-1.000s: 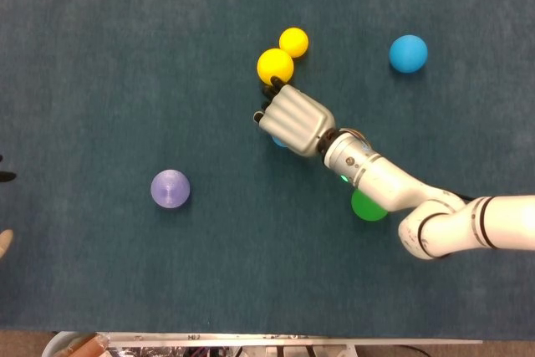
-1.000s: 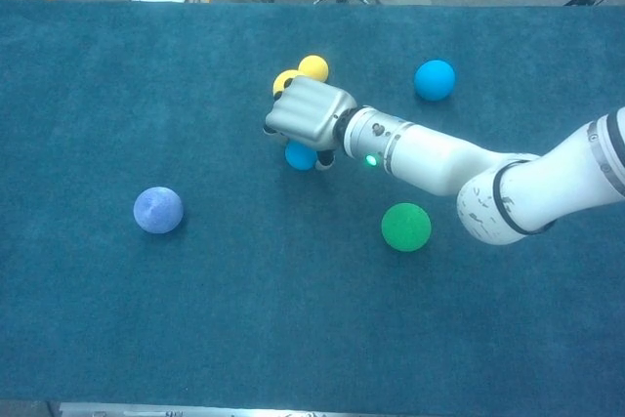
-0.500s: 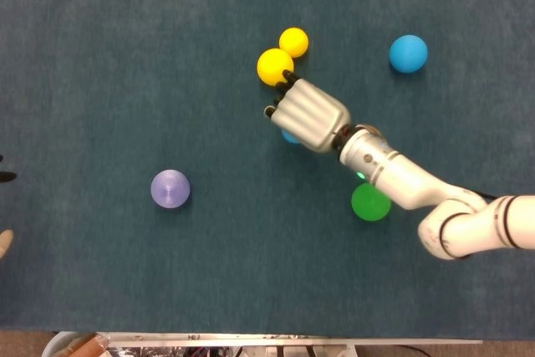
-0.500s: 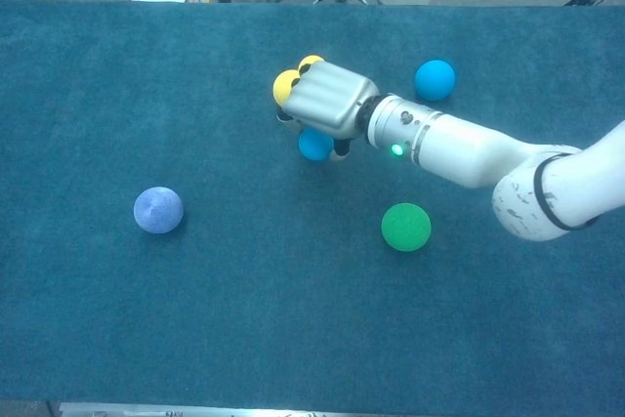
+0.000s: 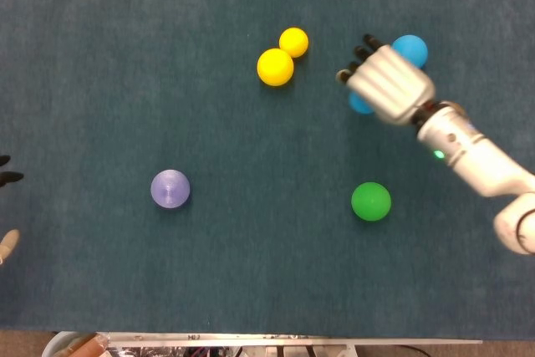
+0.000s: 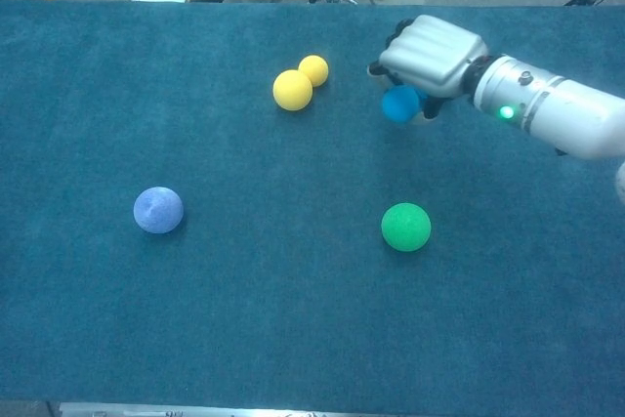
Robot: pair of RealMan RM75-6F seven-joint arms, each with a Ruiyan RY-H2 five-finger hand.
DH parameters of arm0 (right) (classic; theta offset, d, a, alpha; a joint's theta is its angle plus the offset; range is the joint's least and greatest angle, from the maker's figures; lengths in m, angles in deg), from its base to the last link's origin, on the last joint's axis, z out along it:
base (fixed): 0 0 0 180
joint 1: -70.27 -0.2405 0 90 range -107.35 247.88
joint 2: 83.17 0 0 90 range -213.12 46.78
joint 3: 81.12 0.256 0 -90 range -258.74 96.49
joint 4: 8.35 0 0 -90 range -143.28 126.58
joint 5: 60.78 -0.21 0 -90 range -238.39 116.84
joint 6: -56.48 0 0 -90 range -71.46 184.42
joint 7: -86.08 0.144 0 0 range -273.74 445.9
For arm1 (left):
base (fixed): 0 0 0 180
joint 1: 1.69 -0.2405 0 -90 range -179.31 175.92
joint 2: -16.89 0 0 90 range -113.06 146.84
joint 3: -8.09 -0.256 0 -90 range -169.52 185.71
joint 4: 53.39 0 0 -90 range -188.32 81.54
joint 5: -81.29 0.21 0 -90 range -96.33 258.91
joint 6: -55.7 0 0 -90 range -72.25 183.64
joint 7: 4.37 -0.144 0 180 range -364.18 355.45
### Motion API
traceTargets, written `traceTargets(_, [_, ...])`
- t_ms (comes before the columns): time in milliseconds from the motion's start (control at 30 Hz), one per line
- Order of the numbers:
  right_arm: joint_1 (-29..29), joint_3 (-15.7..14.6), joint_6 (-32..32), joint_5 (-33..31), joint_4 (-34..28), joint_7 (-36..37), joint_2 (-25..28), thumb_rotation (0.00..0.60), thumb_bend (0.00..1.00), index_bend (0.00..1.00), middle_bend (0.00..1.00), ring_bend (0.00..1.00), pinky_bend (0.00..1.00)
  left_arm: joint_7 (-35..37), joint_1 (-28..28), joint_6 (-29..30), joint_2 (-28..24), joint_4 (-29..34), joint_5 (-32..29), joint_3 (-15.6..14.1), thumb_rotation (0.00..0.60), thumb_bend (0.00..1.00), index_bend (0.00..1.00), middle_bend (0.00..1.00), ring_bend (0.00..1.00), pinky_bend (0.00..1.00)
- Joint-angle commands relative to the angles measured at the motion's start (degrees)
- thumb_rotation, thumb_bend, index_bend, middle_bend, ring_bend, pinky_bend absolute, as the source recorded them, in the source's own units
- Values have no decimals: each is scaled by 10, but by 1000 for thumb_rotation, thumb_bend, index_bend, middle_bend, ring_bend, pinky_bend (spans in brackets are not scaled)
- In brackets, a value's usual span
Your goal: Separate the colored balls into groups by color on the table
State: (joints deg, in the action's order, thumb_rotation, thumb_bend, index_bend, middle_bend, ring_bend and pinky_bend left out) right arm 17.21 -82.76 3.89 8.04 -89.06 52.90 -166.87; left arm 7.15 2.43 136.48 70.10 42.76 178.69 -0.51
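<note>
two touching balls (image 5: 282, 56) left of right hand (image 5: 389, 83)

table (image 5: 125, 56): was dark teal, felt-like cloth
two balls (image 5: 275, 67) (image 5: 293, 42): were yellow
held ball (image 6: 399, 104): was bright blue
second blue ball (image 5: 412, 48): was the same bright blue
lone ball (image 5: 370, 201): was green
ball at left (image 5: 170, 188): was pale purple
right hand (image 5: 389, 83): was silver-grey with black fingertips
forearm (image 6: 557, 119): was white with a small green light

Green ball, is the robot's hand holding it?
No, the green ball sits alone on the table, while the right hand holds a blue ball.
</note>
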Motion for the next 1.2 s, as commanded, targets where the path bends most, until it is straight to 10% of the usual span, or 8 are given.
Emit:
traceTargets(33, [17, -7, -3, 4, 11, 16, 10, 600, 145, 491, 537, 289, 212, -1, 3, -4, 2, 1, 0, 0, 600, 325, 190, 107, 134, 179])
traceTargets(1200, [101, -12, 19, 60, 98, 68, 16, 600, 146, 439, 438, 239, 212, -10, 27, -31, 14, 8, 9, -3, 600, 325, 190, 107, 134, 163])
